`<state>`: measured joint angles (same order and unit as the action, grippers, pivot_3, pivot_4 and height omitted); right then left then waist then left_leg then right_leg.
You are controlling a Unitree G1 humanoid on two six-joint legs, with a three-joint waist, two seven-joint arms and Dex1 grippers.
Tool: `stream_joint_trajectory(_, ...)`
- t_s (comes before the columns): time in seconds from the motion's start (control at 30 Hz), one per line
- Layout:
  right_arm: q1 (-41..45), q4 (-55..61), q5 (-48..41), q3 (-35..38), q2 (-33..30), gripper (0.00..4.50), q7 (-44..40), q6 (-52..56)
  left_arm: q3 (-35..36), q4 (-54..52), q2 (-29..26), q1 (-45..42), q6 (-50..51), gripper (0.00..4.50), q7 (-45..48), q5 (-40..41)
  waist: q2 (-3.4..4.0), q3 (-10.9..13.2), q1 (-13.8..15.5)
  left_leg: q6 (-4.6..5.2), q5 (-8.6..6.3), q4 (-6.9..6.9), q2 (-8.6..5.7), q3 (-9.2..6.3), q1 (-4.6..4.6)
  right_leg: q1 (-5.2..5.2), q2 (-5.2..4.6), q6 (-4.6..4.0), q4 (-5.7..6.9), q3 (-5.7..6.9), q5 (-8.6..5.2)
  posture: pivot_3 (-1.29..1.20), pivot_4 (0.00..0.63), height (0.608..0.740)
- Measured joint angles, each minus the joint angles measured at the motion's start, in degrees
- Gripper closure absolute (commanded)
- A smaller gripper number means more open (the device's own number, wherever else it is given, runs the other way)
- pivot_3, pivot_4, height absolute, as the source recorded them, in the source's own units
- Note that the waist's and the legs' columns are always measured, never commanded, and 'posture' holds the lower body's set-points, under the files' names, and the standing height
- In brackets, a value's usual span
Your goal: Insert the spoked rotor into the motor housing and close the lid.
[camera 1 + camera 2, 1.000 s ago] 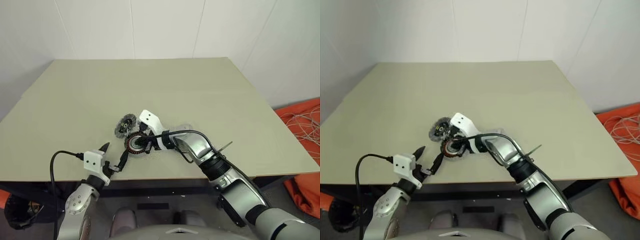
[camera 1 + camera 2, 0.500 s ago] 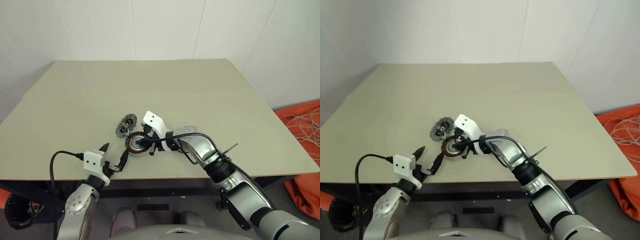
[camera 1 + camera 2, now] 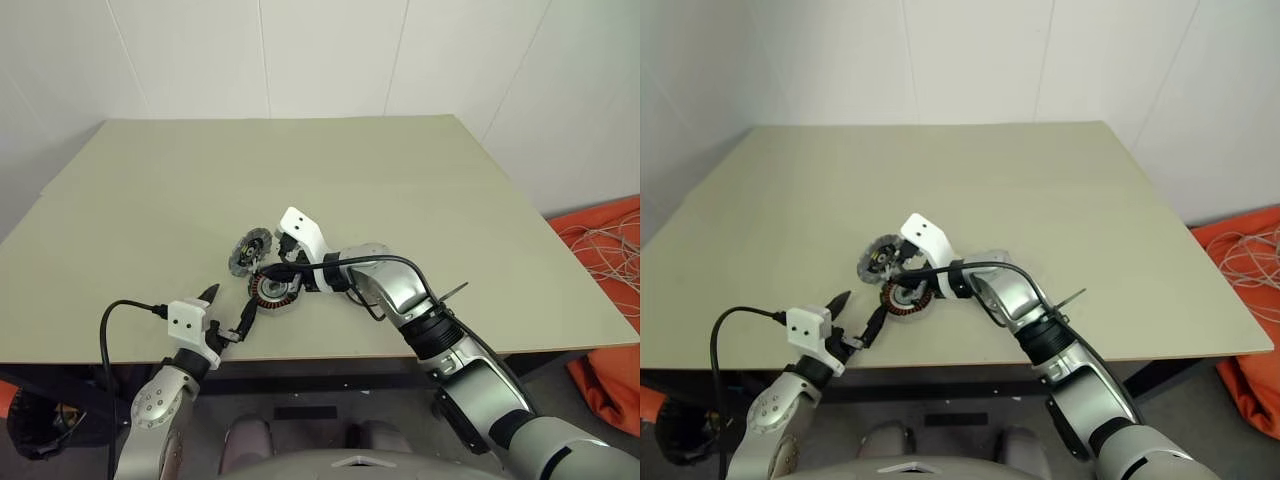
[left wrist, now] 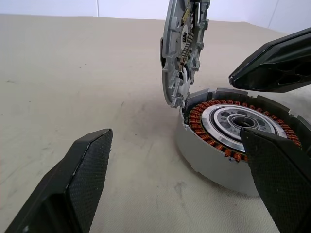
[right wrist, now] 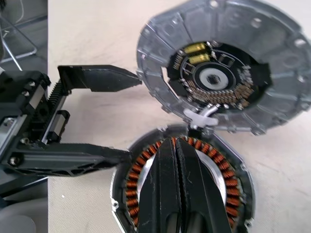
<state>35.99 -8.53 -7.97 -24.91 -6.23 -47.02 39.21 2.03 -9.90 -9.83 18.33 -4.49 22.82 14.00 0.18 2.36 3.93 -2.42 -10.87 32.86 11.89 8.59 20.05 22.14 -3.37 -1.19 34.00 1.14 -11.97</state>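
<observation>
Near the table (image 3: pixel 150 200) front edge, on the left: left gripper (image 3: pixel 226 313) with fingers spread wide, holding nothing, pointing toward the motor housing (image 3: pixel 275 289). Just beside it to the right: the housing, flat on the table, copper windings up. Propped nearly upright against its far rim: the lid (image 3: pixel 250 250). Above the housing: right gripper (image 5: pixel 179 160), fingers pressed together, empty.
</observation>
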Motion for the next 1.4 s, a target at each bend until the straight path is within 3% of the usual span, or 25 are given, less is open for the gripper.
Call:
stream_joint_trajectory(0.63,-1.58,-0.76,0.88,-3.26,-4.31,4.48,-1.74,0.22,-0.10,0.01,0.12,0.39,-0.03,0.00,-0.02,-0.15,0.00,-0.02,0.08,0.01,0.00,0.02,0.00,-0.01,-0.09,-0.11,-0.09,0.07,0.00,-0.01,-0.03,0.00,0.000,0.740)
stream_joint_trajectory(0.93,-1.93,3.14,-2.55,4.54,-4.31,4.48,-0.69,-0.74,-0.03,0.01,0.06,0.20,-0.04,0.00,0.02,-0.14,-0.01,0.01,0.02,0.00,0.00,0.00,0.00,0.00,-0.03,-0.03,-0.02,0.04,0.00,0.00,-0.02,0.00,0.000,0.740)
stream_joint_trajectory(1.23,-3.25,4.03,-2.55,4.72,-4.90,4.48,1.18,-0.77,0.00,0.03,-0.03,-0.06,-0.04,0.00,0.14,-0.12,0.00,0.01,0.01,0.00,0.00,0.01,0.00,0.01,-0.03,-0.02,-0.02,0.06,0.00,0.00,-0.03,0.00,0.000,0.740)
stream_joint_trajectory(1.4,-3.17,9.21,-6.18,10.58,-4.41,4.48,2.87,-0.18,0.00,0.02,-0.09,0.07,0.00,0.00,0.12,-0.11,-0.01,0.02,0.10,0.00,0.00,0.01,0.00,0.01,-0.02,-0.03,-0.04,0.06,0.00,-0.01,-0.03,0.00,0.000,0.740)
